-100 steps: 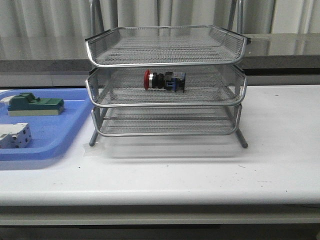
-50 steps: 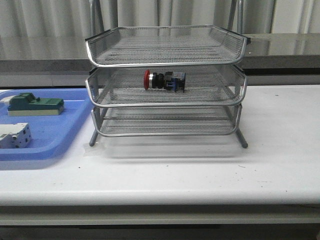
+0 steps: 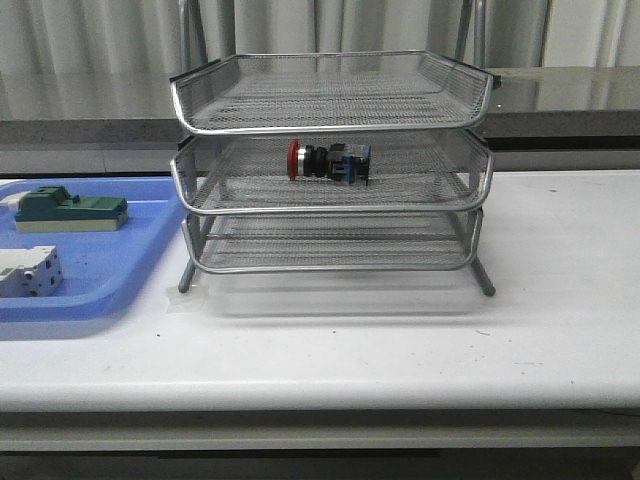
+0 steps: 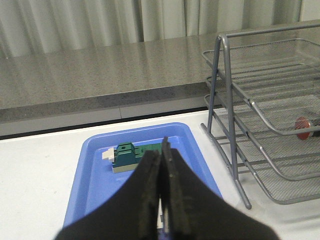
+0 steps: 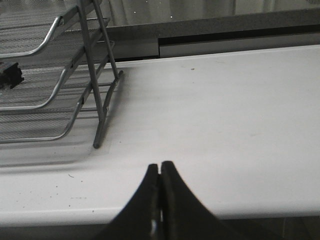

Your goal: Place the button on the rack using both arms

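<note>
The button (image 3: 330, 162) lies on its side in the middle tier of the rack (image 3: 330, 170), red head toward the blue tray (image 3: 100, 265), resting on the mesh with nothing touching it. Neither arm shows in the front view. From the wrist cameras, the left tool (image 4: 162, 165) hangs above the blue tray with its fingers pressed together and nothing between them; the green block (image 4: 132, 155) sits just beyond it in the tray. The right tool (image 5: 160, 172) is likewise closed and empty, over bare bench (image 5: 225, 115) beside the foot of the rack. To my eye the placing is done: the button is seated on the rack and both arms are clear of it. What remains looks like no more than holding off or parking the arms, keeping them away from the wire frame so the button isn't jarred.
</note>
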Controlling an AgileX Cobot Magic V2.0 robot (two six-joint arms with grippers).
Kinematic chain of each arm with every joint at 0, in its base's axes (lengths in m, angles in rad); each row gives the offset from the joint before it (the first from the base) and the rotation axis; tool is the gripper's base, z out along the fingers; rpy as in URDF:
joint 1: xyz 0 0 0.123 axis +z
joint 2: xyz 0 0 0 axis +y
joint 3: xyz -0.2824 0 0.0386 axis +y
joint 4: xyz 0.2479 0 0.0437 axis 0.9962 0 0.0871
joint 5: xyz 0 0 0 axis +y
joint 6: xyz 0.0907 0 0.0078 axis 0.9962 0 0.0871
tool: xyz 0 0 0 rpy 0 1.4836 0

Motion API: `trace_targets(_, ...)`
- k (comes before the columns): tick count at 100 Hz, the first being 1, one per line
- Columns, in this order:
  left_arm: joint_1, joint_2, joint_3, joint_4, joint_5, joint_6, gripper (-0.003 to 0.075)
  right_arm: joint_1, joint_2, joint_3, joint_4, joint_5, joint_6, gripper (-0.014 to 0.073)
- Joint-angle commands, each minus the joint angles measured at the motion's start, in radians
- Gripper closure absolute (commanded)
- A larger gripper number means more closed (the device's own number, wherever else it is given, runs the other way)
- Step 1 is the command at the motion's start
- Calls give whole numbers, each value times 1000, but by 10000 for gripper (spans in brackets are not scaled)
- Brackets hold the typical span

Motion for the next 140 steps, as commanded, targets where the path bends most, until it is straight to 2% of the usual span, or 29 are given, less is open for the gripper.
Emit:
trace_targets(1,1,5,-29,-19,-68,-10,740,0,-22,-13,-13,-109,4,654)
trace_targets(140,1,5,-29,-1,-68,-1,740,0,-22,-13,-12,-109,3,654)
